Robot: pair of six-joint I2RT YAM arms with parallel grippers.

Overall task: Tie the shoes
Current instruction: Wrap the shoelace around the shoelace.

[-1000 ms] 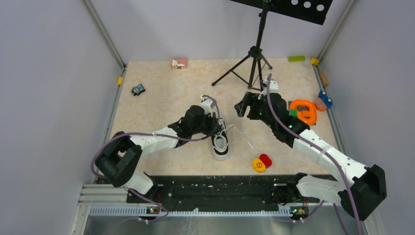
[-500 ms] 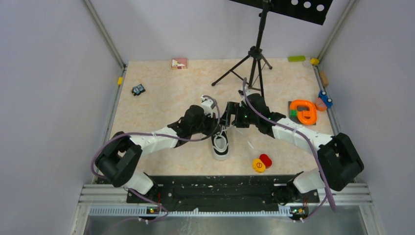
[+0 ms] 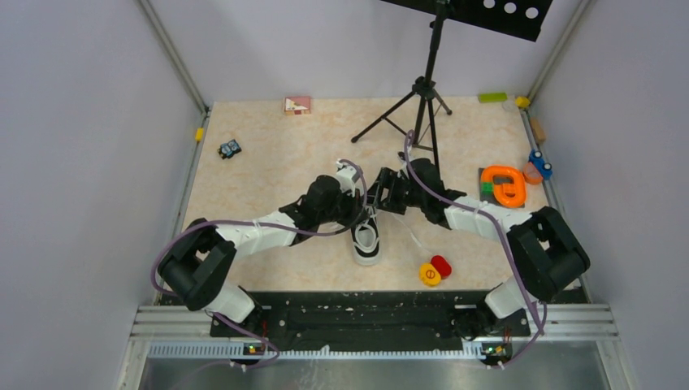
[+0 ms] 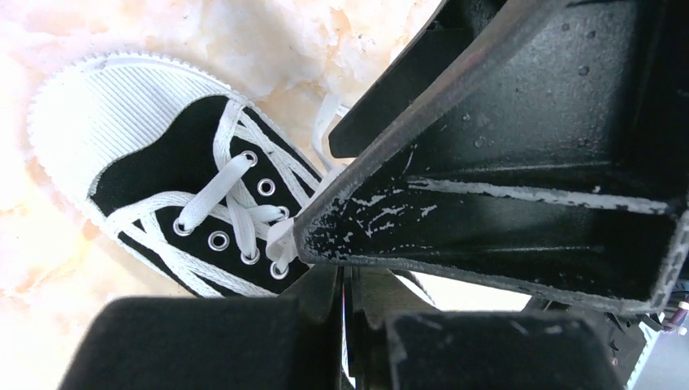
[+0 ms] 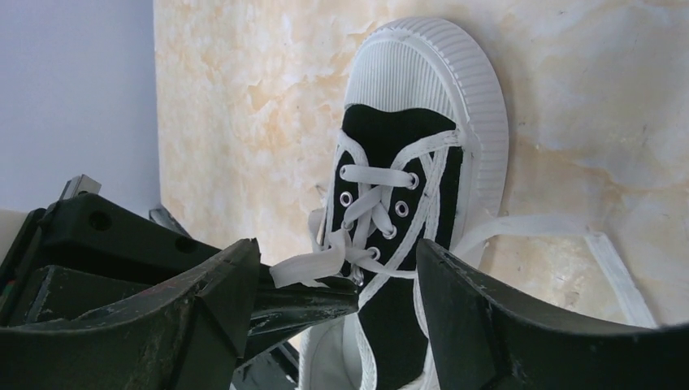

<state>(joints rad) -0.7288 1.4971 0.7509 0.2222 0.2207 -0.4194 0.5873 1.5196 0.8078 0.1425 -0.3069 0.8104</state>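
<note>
Item: shoe (image 3: 367, 241), black with white toe cap, sole down on the table (image 3: 268, 162) between the two arms, toe away from the arm bases; laced through the eyelets, no knot or bow made. Left gripper (image 5: 321, 299): jaws closed, pinching one lace (image 5: 313, 264) just above the top eyelets and drawing it up off the tongue, seemingly to keep that strand taut and clear of the shoe so the other arm can reach it. Right gripper (image 5: 337, 248): jaws spread, nothing held, one finger either side of the raised strand and of the left gripper's tip, a stance that reads as readiness to take or cross the strand; whether a finger touches the lace cannot be told. Other lace end (image 5: 605, 268): slack on the table beside the shoe, unheld, likely left there until the first strand is secured. Shoe itself ungripped, kept in place by its own weight alone; a hard upward pull may lift or turn it. Task stage, as judged: early, strands being gathered
</note>
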